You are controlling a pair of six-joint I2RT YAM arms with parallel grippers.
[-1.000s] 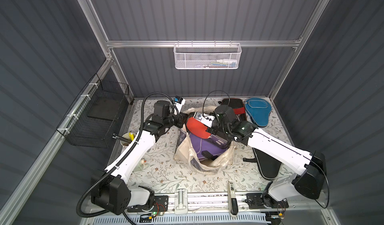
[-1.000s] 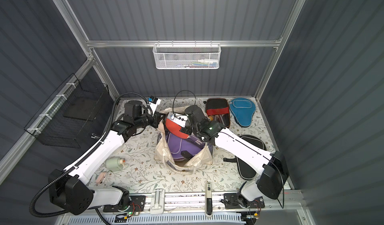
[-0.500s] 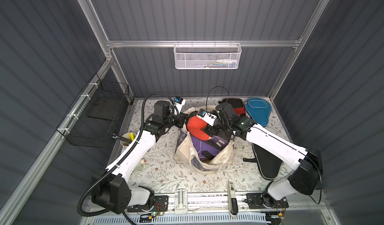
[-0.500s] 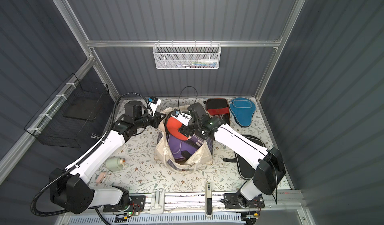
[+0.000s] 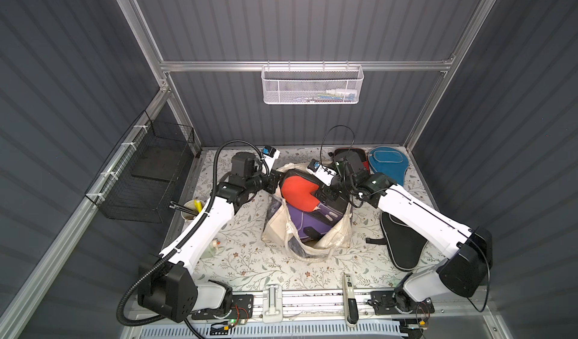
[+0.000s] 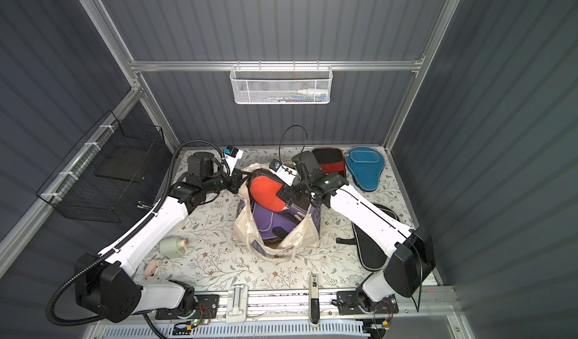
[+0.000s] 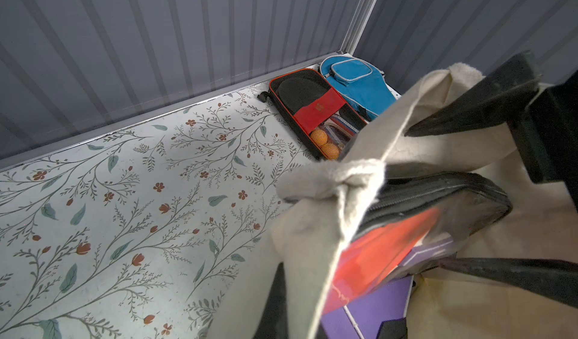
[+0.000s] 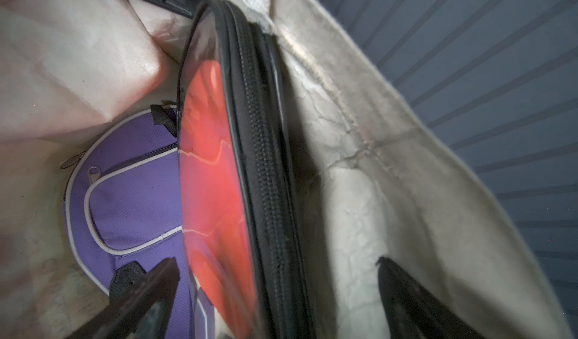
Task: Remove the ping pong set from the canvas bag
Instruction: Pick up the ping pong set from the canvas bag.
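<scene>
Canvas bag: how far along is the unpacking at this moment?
Done: the blue cover, the red-and-black case and the black cover lie on the table outside the canvas bag. In hand: the left gripper pinches the bag's rim; the right gripper is open astride the red zip case at the mouth. Left: that case and the purple cover, neither out yet.

Paddle-shaped covers: 4 total, i.e. 1 blue cover (image 5: pixel 387 165), 1 black cover (image 5: pixel 403 243), 1 purple cover (image 5: pixel 308 224), 1 red-faced cover (image 5: pixel 297 192) w/ black zip edge. Rect. red-and-black case (image 7: pixel 317 110): 1, w/ 2 orange balls (image 7: pixel 319 138) visible thru its mesh in the left wrist view; canvas bag (image 5: pixel 275 228): 1. Robot arms: 2 (left arm (image 5: pixel 203 228), right arm (image 5: pixel 419 215)); wire baskets: 2 (1 white basket (image 5: pixel 312 84), 1 black basket (image 5: pixel 150 171)); cup (image 5: pixel 187 217) w/ pens: 1; pale green bottle (image 6: pixel 172 248): 1; handheld device (image 5: pixel 348 293): 1.
</scene>
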